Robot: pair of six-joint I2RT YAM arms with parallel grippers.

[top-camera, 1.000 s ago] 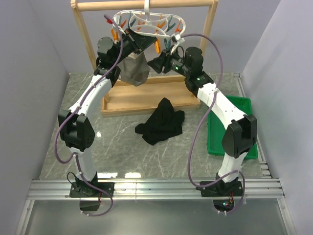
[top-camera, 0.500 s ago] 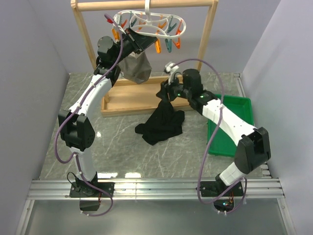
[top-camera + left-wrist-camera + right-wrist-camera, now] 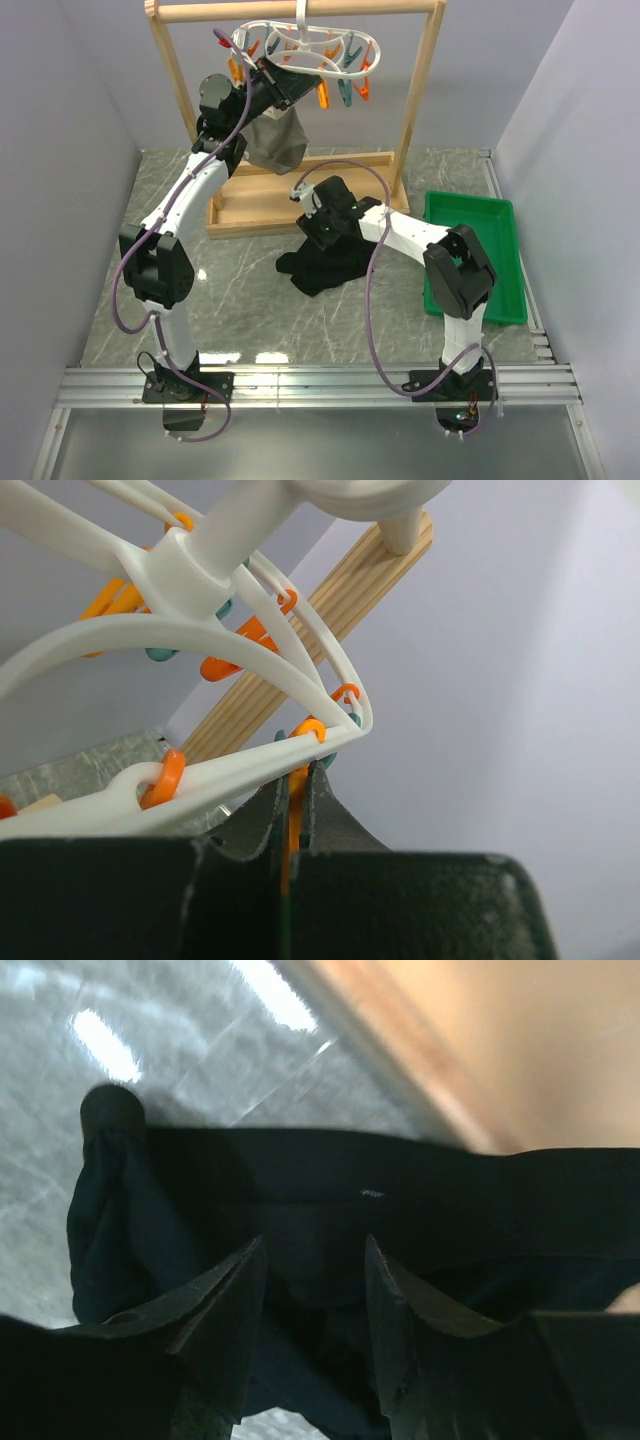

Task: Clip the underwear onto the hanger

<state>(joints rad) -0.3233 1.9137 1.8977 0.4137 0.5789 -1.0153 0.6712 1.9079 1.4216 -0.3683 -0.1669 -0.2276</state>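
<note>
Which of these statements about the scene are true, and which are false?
1. The left gripper is shut on an orange peg of the hanger. True.
2. The right gripper is open just over the underwear. True.
3. The underwear is clipped to the hanger. False: it lies crumpled on the table.
4. The underwear lies in the green tray. False: it lies on the table beside the tray.
</note>
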